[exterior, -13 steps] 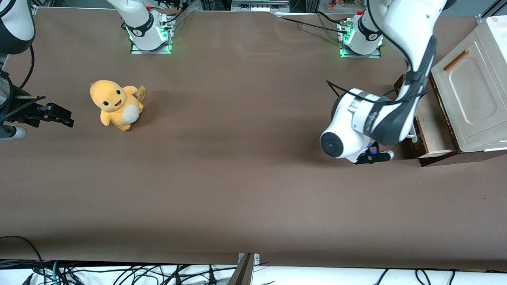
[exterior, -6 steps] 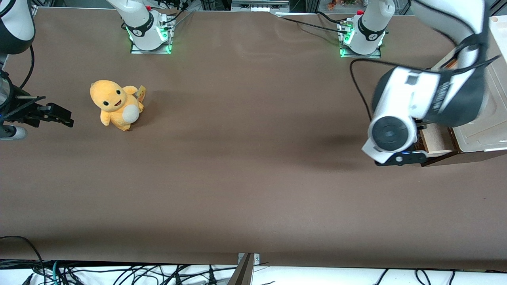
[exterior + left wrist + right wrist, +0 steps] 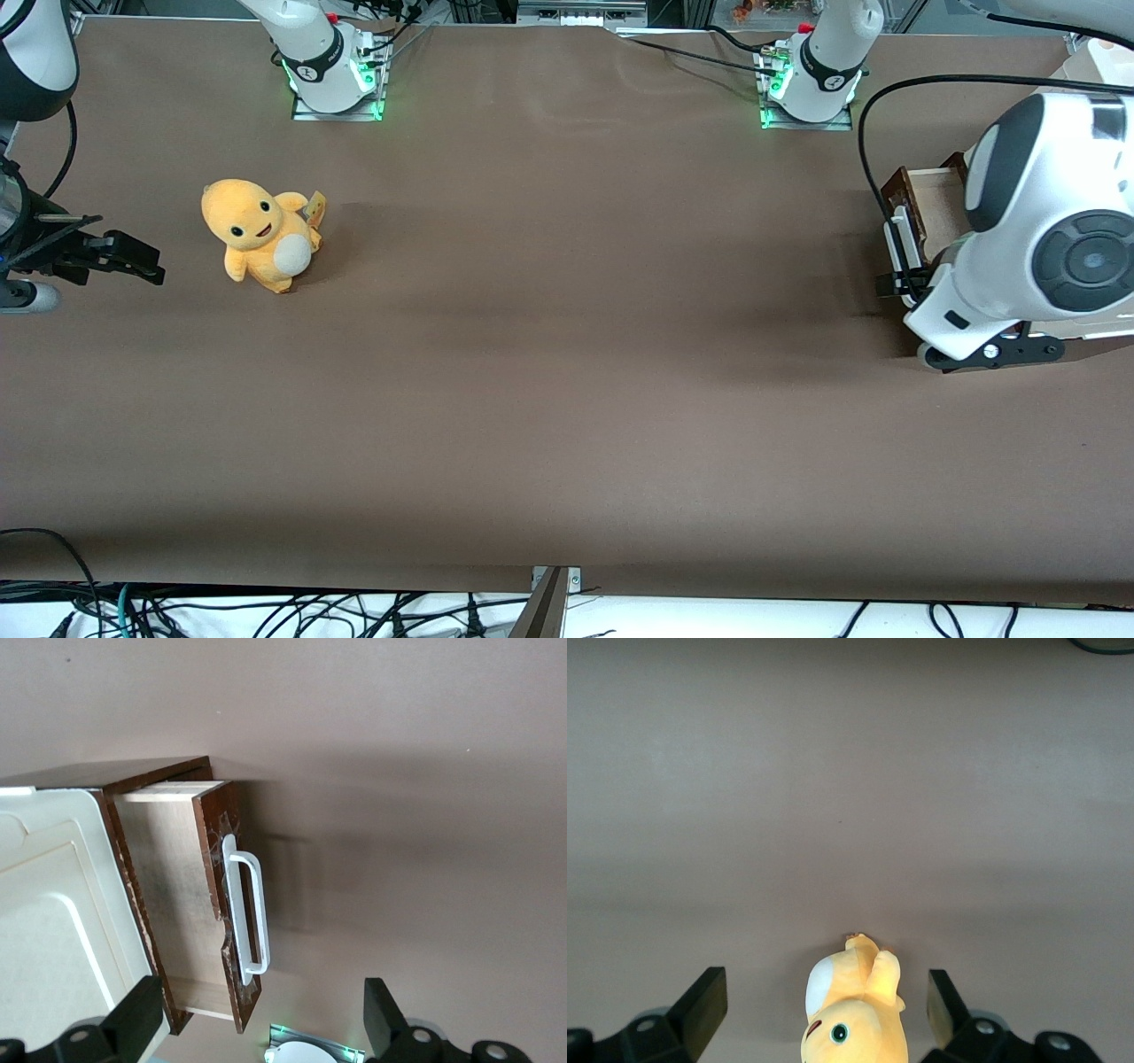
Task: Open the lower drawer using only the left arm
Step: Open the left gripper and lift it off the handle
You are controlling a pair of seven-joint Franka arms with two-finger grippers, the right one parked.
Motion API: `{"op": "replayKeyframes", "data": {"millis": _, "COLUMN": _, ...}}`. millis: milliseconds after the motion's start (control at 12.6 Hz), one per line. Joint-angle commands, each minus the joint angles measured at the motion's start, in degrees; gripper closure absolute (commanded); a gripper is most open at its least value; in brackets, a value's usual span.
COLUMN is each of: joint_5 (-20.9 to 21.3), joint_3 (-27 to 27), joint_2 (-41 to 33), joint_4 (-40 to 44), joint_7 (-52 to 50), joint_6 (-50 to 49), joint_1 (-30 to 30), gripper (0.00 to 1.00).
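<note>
Hovering above pulled-out lower drawer [image 3: 190, 904], gripper [image 3: 257, 1032] spread wide, gripping nothing.
Showing drawer standing open at the working arm's end of the table [image 3: 567, 354]: dark brown front and white bar handle [image 3: 245, 908] sticking out from under the cream panel [image 3: 49, 921], pale wood inside exposed between front and panel. Hanging well clear of the handle, both black fingertips [image 3: 133, 1014] apart with bare tabletop and handle visible between them, nothing touching. Covering most of the cabinet in the front view with left arm [image 3: 1045, 239]; only the drawer's corner [image 3: 921, 199] and part of the handle peeking out beside the wrist. Sitting toward the parked arm's end, well apart from all this: orange plush toy [image 3: 257, 235].
</note>
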Motion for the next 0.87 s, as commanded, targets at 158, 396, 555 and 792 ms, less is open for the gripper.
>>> {"op": "replayKeyframes", "data": {"millis": 158, "joint_5": -4.9, "joint_3": 0.1, "joint_2": -0.4, "joint_4": 2.5, "joint_7": 3.3, "joint_6": 0.2, "joint_1": 2.6, "gripper": 0.0}}
{"op": "replayKeyframes", "data": {"millis": 396, "joint_5": -5.1, "joint_3": -0.1, "joint_2": -0.2, "joint_4": 2.5, "joint_7": 3.4, "joint_6": 0.3, "joint_1": 3.5, "gripper": 0.0}}
{"op": "replayKeyframes", "data": {"millis": 555, "joint_5": -6.8, "joint_3": 0.4, "joint_2": 0.4, "joint_4": 4.5, "joint_7": 3.9, "joint_6": 0.3, "joint_1": 4.4, "gripper": 0.0}}
{"op": "replayKeyframes", "data": {"millis": 792, "joint_5": -7.0, "joint_3": 0.3, "joint_2": 0.6, "joint_4": 4.7, "joint_7": 5.1, "joint_6": 0.4, "joint_1": 5.6, "gripper": 0.0}}
